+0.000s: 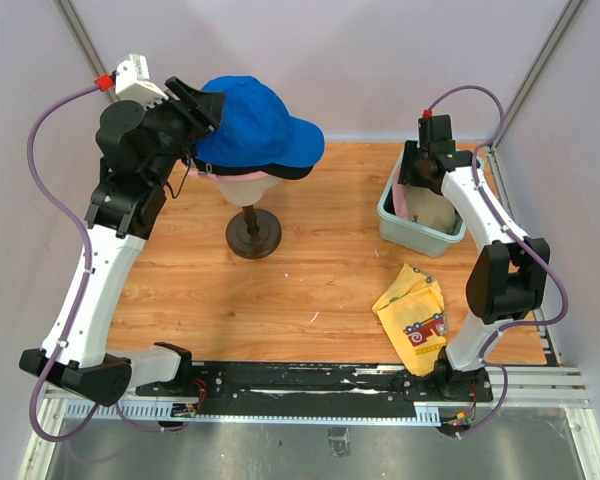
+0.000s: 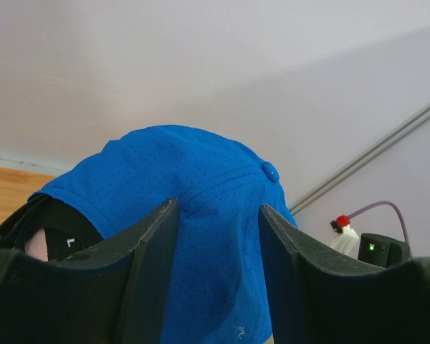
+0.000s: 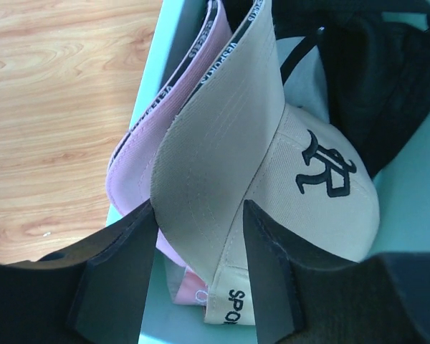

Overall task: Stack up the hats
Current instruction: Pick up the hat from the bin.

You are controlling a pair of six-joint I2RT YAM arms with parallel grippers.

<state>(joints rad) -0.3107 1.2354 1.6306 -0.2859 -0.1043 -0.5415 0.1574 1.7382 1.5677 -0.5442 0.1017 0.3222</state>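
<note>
Where the left gripper (image 2: 213,208) reaches in at the far left, the blue cap (image 2: 201,172) sits on the head (image 1: 248,183). Its crown fills the gap between the two parted fingers. Whether they press the fabric or only straddle it cannot be told. A black cap (image 2: 64,222) lies under the blue one, its edge showing at the lower left of the wrist view. The top view adds its brim, poking out beneath the blue brim on the right.

The right gripper (image 3: 199,208) is down in the bin (image 1: 415,235) at the far right of the table (image 1: 280,290). Its fingers straddle the tan cap's (image 3: 215,165) upturned brim and are closing on it. Only the right wrist view shows the bin's contents clearly. A pink cap (image 3: 132,165) is tucked just behind the tan one, and dark fabric (image 3: 387,79) is bunched at the upper right. From above the arm hides most of this. A yellow cloth (image 1: 415,315) lies on the wood near the bin.
</note>
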